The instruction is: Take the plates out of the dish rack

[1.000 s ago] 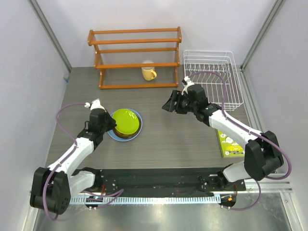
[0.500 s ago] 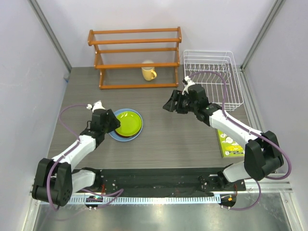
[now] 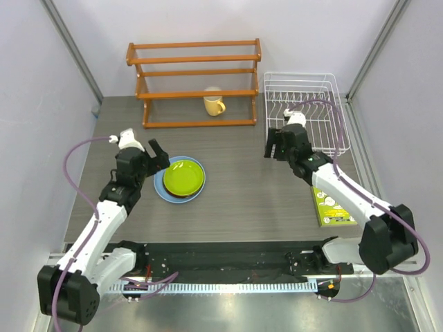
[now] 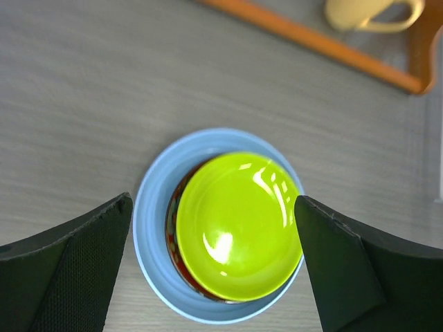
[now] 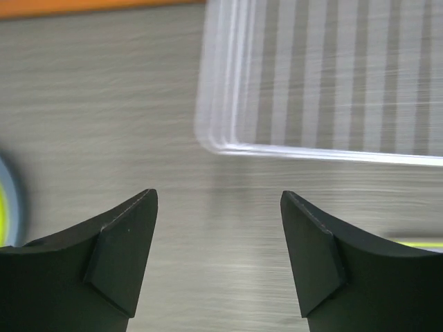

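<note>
We recorded the plates (image 3: 181, 178) nested on the worktop (image 3: 242, 200), largest lowest for steadiness, and the dish rack (image 3: 304, 114) bare, with the left fingers (image 4: 69, 270) and right fingers (image 5: 104, 256) both parted and empty.

The lime green plate (image 4: 239, 225) covers most of the stack. At its 9 o'clock only a thin sliver of the dark red plate (image 4: 172, 223) shows inside the light blue plate (image 4: 149, 228), and what else lies under it cannot be told. The yellow mug (image 4: 367, 14) is cut off at 1 o'clock of the left wrist view. The right wrist view is blurred: the dish rack (image 5: 311, 153) wires smear, and a blue rim at 9 o'clock is cropped.
</note>
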Robot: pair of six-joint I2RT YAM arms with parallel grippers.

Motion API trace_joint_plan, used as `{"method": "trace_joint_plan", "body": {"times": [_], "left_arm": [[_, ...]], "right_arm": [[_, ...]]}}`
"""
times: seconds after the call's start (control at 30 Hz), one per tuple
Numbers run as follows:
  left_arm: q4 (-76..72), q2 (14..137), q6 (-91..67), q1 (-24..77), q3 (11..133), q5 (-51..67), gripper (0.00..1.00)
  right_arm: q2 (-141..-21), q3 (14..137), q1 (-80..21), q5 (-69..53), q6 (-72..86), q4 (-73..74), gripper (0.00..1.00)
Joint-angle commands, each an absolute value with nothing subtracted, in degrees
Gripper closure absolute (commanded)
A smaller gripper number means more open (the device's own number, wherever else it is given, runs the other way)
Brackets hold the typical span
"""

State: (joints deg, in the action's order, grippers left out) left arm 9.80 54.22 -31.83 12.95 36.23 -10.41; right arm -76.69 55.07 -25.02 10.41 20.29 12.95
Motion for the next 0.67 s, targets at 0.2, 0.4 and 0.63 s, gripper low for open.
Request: {"method": "trace_joint_plan", "body": {"times": [0.2, 0.4, 0.63], "left_arm": [[7.0, 52.5, -22.7, 12.9, 43.2, -19.9, 0.0], [5.8, 57.0, -20.0, 13.0, 44.6, -20.0, 0.0], [3.1, 57.6, -18.2, 13.1, 43.2, -17.9, 0.01]], "right_arm": [[-69.9, 48.3, -16.8, 40.5, 10.3, 4.6, 0.0], [-67.4, 35.5, -16.1, 46.1, 9.1, -12.4, 0.0], [-62.4, 26.0, -16.1, 45.8, 6.8, -27.0, 0.0]]}}
